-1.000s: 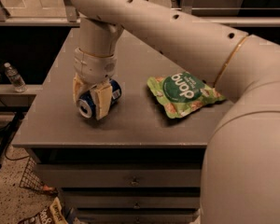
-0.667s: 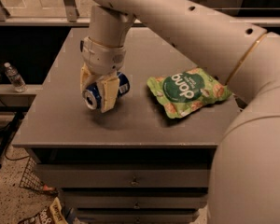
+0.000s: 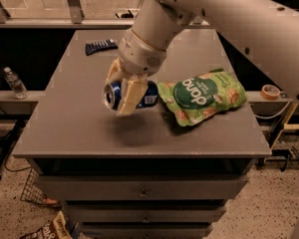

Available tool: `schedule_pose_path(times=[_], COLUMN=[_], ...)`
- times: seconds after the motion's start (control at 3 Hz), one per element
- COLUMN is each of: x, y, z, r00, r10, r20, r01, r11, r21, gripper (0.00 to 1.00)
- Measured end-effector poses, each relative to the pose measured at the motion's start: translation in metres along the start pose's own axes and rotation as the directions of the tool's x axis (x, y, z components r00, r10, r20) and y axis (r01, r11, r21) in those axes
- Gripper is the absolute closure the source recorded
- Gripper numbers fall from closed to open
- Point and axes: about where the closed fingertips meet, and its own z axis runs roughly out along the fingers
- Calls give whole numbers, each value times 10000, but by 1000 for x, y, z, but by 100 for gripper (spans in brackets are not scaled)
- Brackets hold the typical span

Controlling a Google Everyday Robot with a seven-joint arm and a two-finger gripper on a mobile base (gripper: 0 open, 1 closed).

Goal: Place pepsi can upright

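The pepsi can (image 3: pixel 147 96) is blue with a silver end facing left. It lies on its side between the cream fingers of my gripper (image 3: pixel 120 94), which is shut on it. The can is held in the air above the grey table (image 3: pixel 79 128), with its shadow on the tabletop below. My white arm comes down from the upper right.
A green snack bag (image 3: pixel 204 94) lies on the table just right of the can. A dark flat object (image 3: pixel 100 46) lies at the table's back left. A water bottle (image 3: pixel 14 82) stands on a ledge at the left, and a tape roll (image 3: pixel 270 90) at the right.
My gripper has lifted the can off the tabletop and carried it to the right, closer to the green bag. The can is still on its side.
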Motion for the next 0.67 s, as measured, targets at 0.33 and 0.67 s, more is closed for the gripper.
schedule_pose_path(times=[0.33,0.67], x=[-1,-2], y=[-3,4], z=[-5,-10], r00=[9994,9960], r10=[189,647], r20=[304,614], r01=[-200,-698], r11=[9991,9939], r21=[366,857], gripper=[100,100])
